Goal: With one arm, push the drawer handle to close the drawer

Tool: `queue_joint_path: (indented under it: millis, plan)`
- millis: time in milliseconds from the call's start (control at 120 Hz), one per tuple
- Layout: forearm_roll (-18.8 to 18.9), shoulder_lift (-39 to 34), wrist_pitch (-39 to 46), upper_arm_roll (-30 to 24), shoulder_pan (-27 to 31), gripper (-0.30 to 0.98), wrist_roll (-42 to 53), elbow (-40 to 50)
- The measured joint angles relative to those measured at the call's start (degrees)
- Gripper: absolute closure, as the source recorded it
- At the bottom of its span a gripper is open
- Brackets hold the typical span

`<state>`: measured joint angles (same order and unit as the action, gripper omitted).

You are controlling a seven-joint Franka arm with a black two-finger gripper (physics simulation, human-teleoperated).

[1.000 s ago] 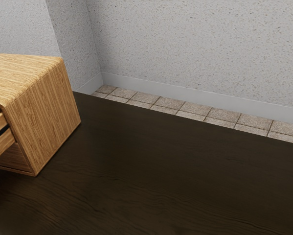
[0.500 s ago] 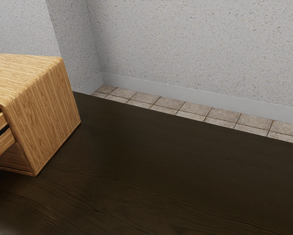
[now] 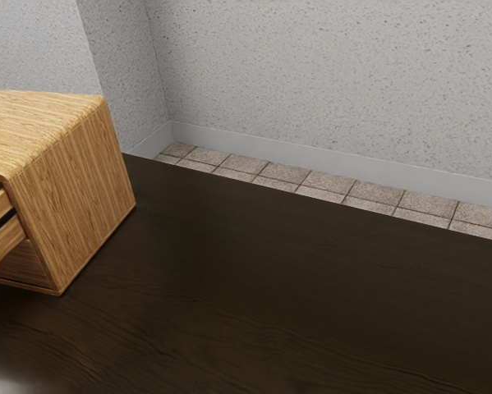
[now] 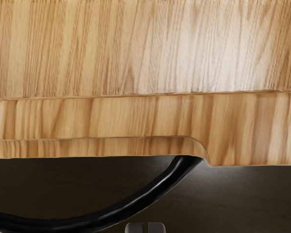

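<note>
The claw [image 4: 145, 228] has its fingertips together, near the black curved handle [image 4: 155, 190]. At the exterior view's left, wooden drawers [image 3: 2, 243] stand partly out of the cabinet [image 3: 77, 189] on the worktop [image 3: 270, 287].

This is an indoor room, kind unclear: speckled grey walls [image 3: 328, 74], pale skirting [image 3: 311, 158] and tiled floor [image 3: 287, 173] show beyond the worktop [image 3: 295, 279]
</note>
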<state>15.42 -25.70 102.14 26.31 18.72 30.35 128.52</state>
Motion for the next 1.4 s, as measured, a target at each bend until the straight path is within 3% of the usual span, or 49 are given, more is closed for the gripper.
queue_joint_path:
  millis: [708,1400]
  plan:
    - [-4.72,5.37,1.23,-3.30,0.09,0.79,-0.04,-3.57]
    - [-6.51,10.43,1.58,-3.98,-0.22,0.80,0.07,-7.88]
